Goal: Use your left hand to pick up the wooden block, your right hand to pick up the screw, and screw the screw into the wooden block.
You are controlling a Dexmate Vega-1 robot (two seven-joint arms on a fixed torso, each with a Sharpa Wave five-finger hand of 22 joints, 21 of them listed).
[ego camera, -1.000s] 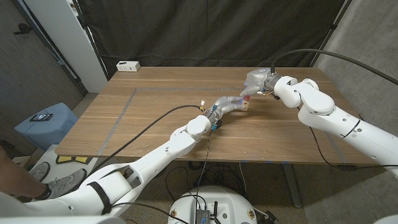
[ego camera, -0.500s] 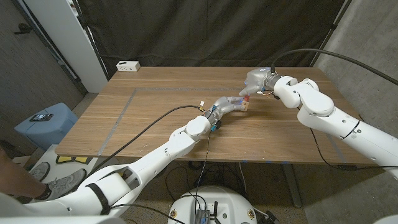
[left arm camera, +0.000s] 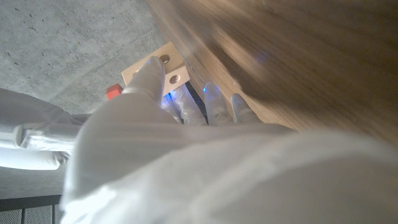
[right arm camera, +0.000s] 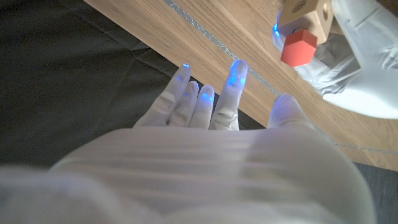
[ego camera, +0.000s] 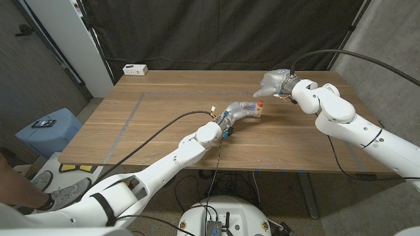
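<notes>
Holding the wooden block [ego camera: 257,111] above the table [ego camera: 157,124], the left hand [ego camera: 241,111] grips it in closed fingers. The red-headed screw [ego camera: 260,103] appears seated in the block, though its shaft is hidden. Just beside it, the right hand [ego camera: 270,83] hovers, fingers spread, holding nothing.

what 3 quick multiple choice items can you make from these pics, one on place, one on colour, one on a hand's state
1. Where is the wooden block?
A. in the left hand
B. lying alone at the table's near edge
C. on the floor

2. What colour is the head of the screw?
A. blue
B. red
C. green

3. How is the right hand?
A. closed round the screw
B. gripping the white box
C. fingers spread, holding nothing

Answers: 1 A, the left wrist view shows that hand's fingers on the block; 2 B, its head shows red in the right wrist view; 3 C, the right wrist view shows the fingers apart, with the screw at the block.
</notes>
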